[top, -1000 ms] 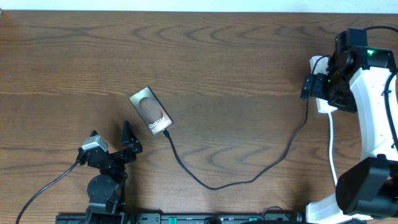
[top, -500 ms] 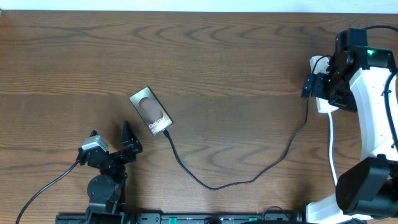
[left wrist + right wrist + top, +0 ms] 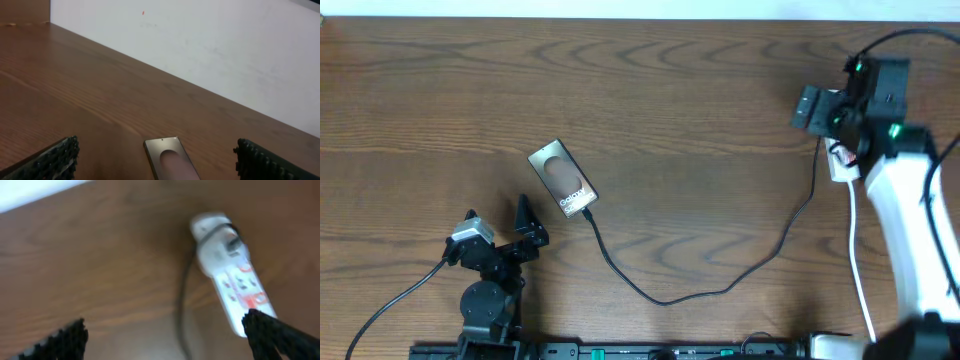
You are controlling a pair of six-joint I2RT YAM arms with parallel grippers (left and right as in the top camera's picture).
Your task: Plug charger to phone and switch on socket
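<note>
Both claws are released and empty: the left gripper point(image 3: 498, 215) rests near the phone point(image 3: 561, 179), the right gripper point(image 3: 165, 319) hovers over the socket point(image 3: 227, 280) at the right of the table point(image 3: 670, 90). The charger point(image 3: 665, 301) looks plugged at both ends, so only the switch seems left; the press should land straight down on the red-marked end. The socket's long axis runs diagonally in the right wrist view, plug end far, red end near

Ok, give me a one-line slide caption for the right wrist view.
Right fingers open over wooden table; white socket ahead with black charger plugged in.
</note>
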